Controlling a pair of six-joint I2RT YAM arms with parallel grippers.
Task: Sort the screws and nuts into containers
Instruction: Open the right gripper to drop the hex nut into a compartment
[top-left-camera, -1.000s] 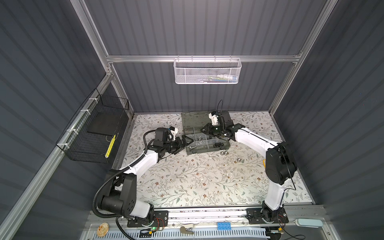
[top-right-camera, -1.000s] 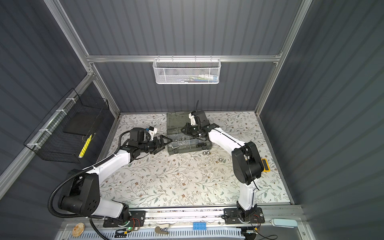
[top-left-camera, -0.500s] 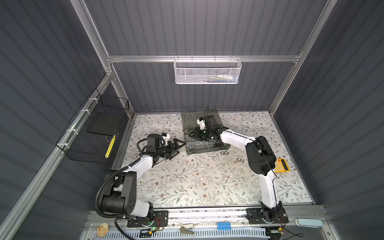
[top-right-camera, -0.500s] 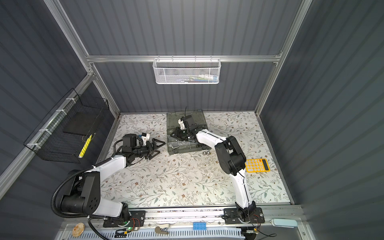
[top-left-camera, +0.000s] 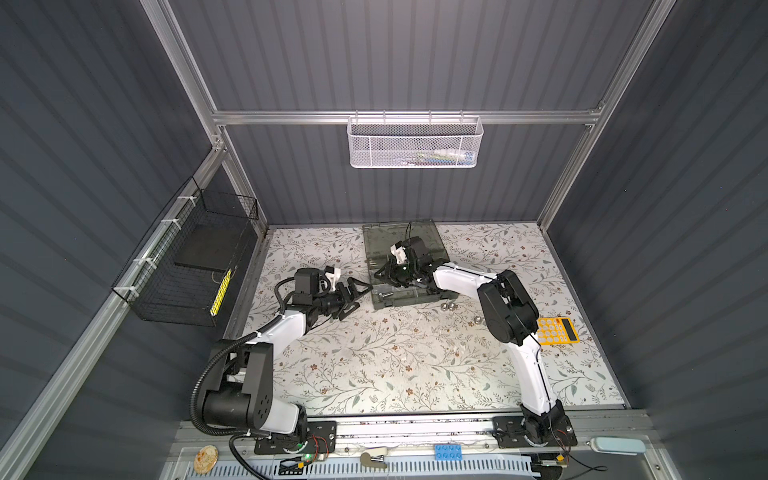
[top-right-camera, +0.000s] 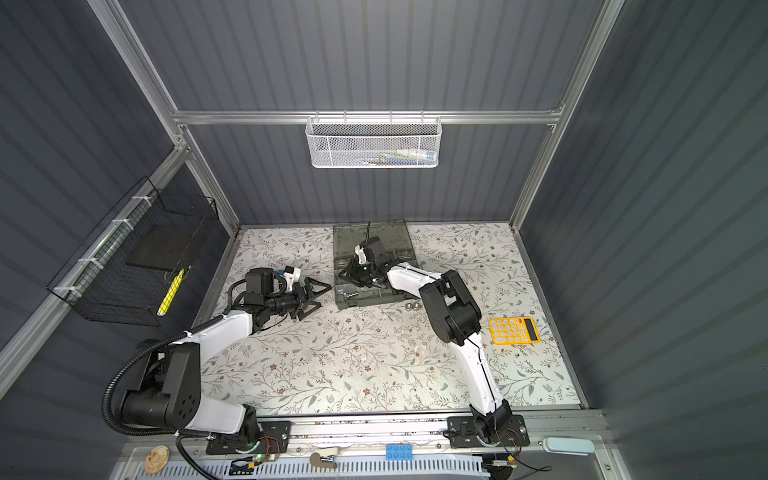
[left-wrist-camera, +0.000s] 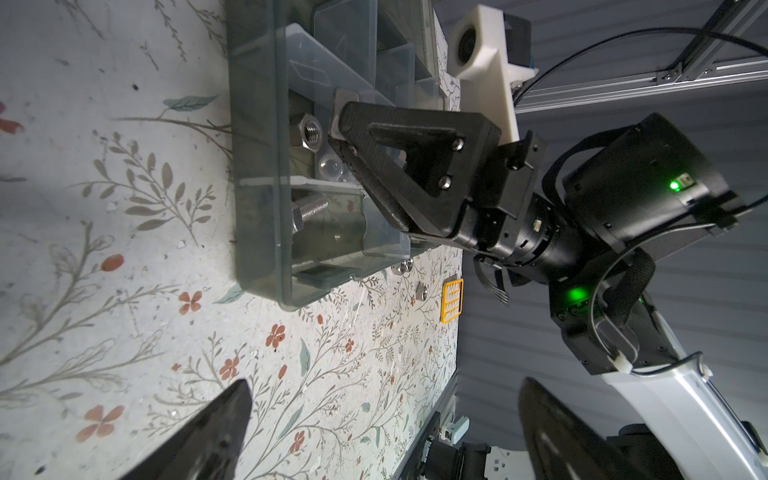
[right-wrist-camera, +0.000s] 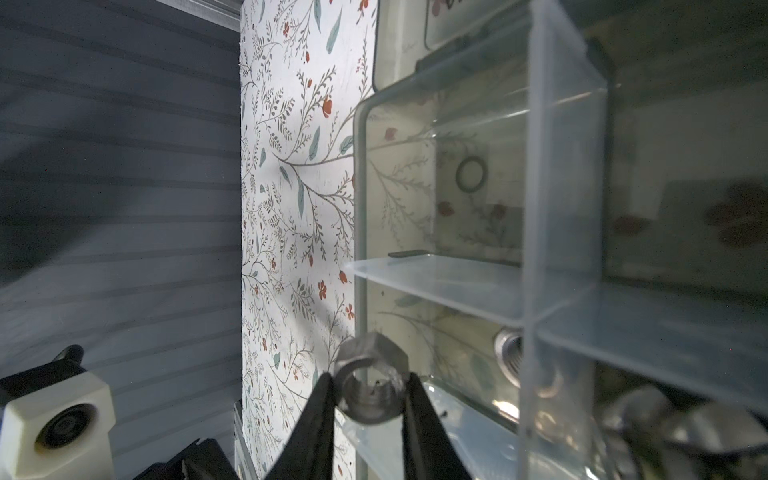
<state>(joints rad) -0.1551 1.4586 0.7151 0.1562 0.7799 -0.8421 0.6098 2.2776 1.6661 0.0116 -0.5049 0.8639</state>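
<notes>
The grey-green organiser case (top-left-camera: 409, 296) (top-right-camera: 374, 298) lies open at the back of the table, its lid (top-left-camera: 376, 241) flat behind it. My right gripper (top-left-camera: 380, 275) (top-right-camera: 347, 275) (right-wrist-camera: 370, 380) hangs over the case's left end, shut on a silver hex nut (right-wrist-camera: 370, 386) just above a clear-walled compartment. Another nut (right-wrist-camera: 513, 357) lies inside that compartment, and a bolt (left-wrist-camera: 309, 208) in the one beside it. My left gripper (top-left-camera: 357, 301) (top-right-camera: 318, 297) (left-wrist-camera: 384, 386) stands open and empty above the table left of the case. Loose nuts (top-left-camera: 448, 306) (top-right-camera: 411, 306) lie in front of the case.
A yellow calculator (top-left-camera: 557, 330) (top-right-camera: 513, 330) lies at the right. A white mesh basket (top-left-camera: 415, 143) hangs on the back wall and a black wire basket (top-left-camera: 187, 266) on the left wall. Another nut (top-left-camera: 478, 320) lies by the right arm's elbow.
My right gripper has carried the nut leftward along the case to its left end. My left gripper has drawn back from the case's left edge.
</notes>
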